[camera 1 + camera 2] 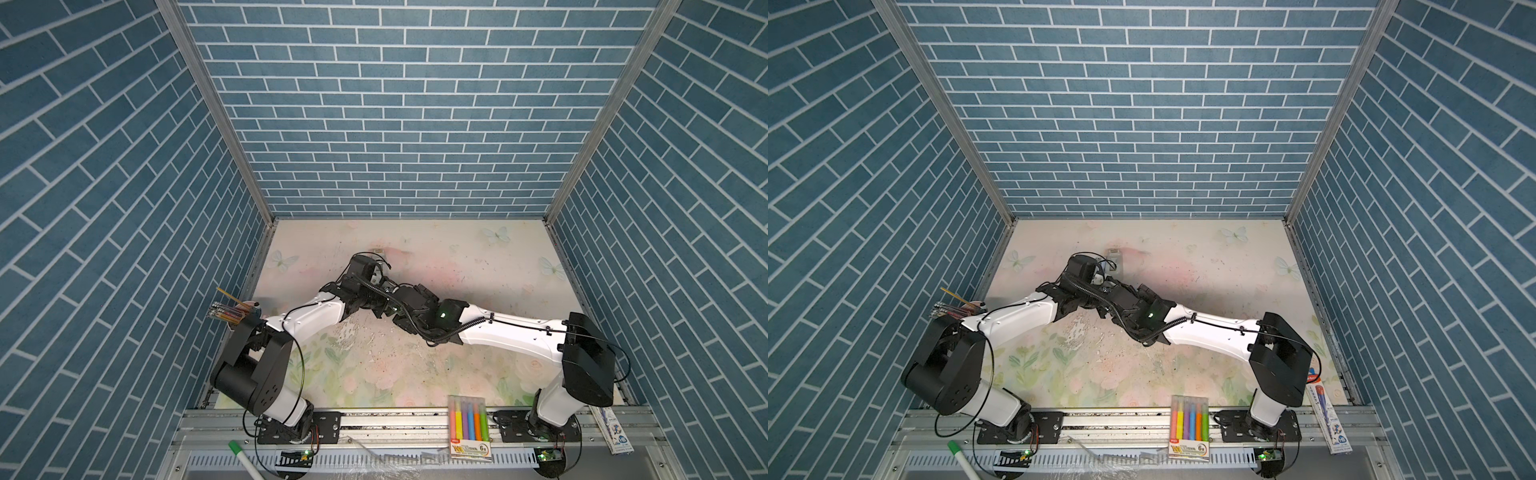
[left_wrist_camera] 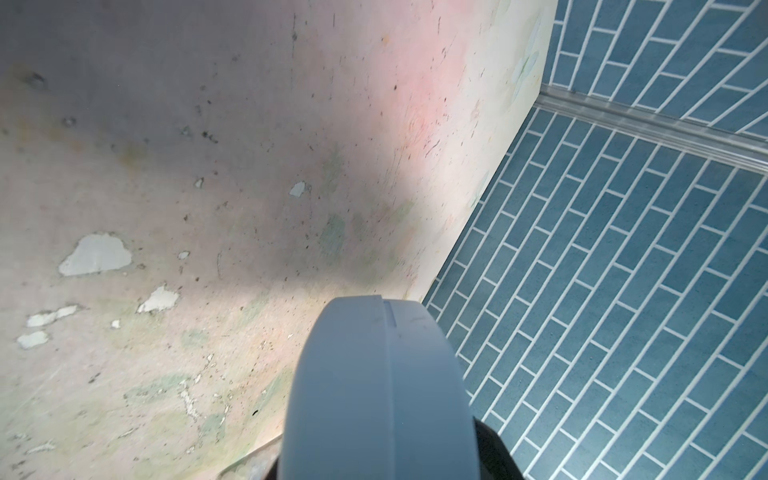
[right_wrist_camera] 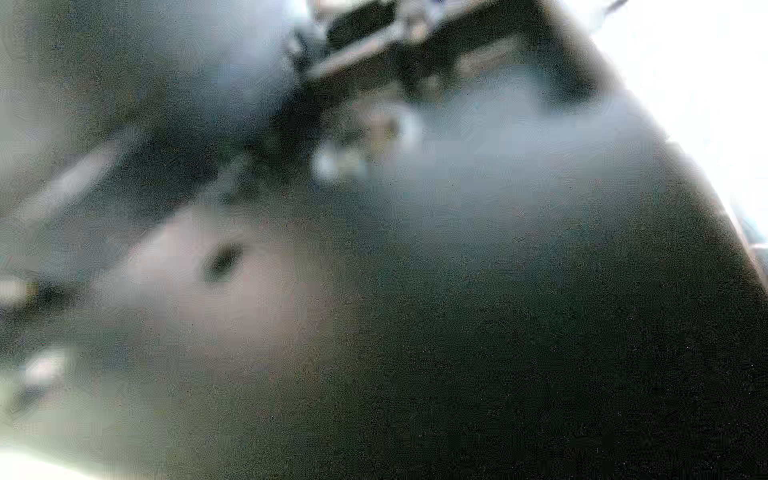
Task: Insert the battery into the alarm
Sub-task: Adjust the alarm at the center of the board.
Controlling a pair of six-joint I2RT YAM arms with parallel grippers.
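The alarm (image 2: 374,395) is a light-blue rounded plastic body seen edge-on in the left wrist view, with a seam down its rim. My left gripper (image 2: 376,469) is shut on it, a dark finger (image 2: 494,453) showing beside it, and holds it above the table. In both top views the two wrists meet over the middle of the table, the left gripper (image 1: 376,276) close against the right gripper (image 1: 395,293). The right wrist view is a dark blur pressed close to something, so its jaws cannot be read. The battery is hidden.
A small grey boxy device (image 1: 377,250) lies just behind the wrists. A pencil holder (image 1: 232,311) stands at the left wall. A highlighter pack (image 1: 469,428), a pencil box (image 1: 615,432) and a green-capped marker (image 1: 241,451) lie along the front rail. Brick-patterned walls enclose three sides.
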